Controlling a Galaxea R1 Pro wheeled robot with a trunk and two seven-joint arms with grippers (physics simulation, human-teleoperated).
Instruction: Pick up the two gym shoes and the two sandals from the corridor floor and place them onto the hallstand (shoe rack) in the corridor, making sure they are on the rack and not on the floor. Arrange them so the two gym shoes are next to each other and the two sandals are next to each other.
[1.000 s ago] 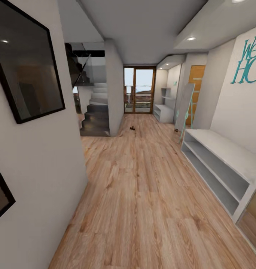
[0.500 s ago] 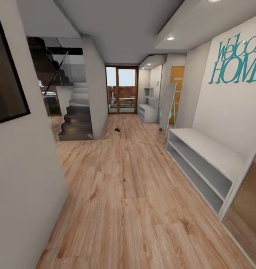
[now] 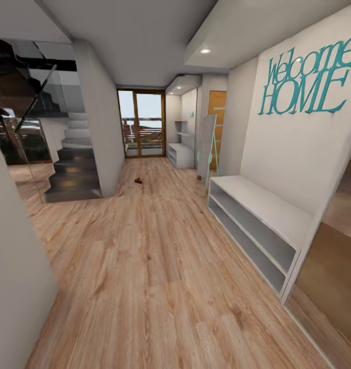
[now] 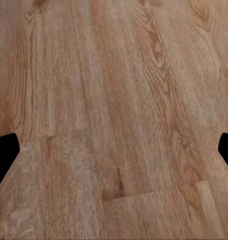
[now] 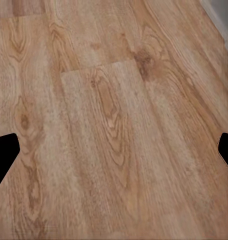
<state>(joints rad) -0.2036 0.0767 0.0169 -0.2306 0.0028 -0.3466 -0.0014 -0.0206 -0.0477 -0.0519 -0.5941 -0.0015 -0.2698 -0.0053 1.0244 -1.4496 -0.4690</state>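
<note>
Far down the corridor floor [image 3: 144, 266] lies a small dark brown object [image 3: 138, 180], too small to name for sure; it may be the sandals. Another small dark thing [image 3: 199, 177] sits at the foot of a leaning mirror. A light grey low bench with two open shelf levels [image 3: 257, 220] runs along the right wall. A second grey unit with floating shelves above it [image 3: 180, 154] stands near the far door; I cannot tell which is the hallstand. The gym shoes are out of view. My left gripper [image 4: 114, 155] and right gripper [image 5: 114, 155] hang open over bare planks.
A white wall [image 3: 11, 277] stands close on the left, with a dark staircase [image 3: 73, 169] and a pillar [image 3: 101, 133] beyond it. A mirrored wardrobe door [image 3: 329, 256] is at the near right, past the bench. A glass door [image 3: 142, 130] closes the corridor's far end.
The whole head view has shifted: the camera has turned right and moved forward, so the left wall's frames have left the picture. Nothing on the floor has moved.
</note>
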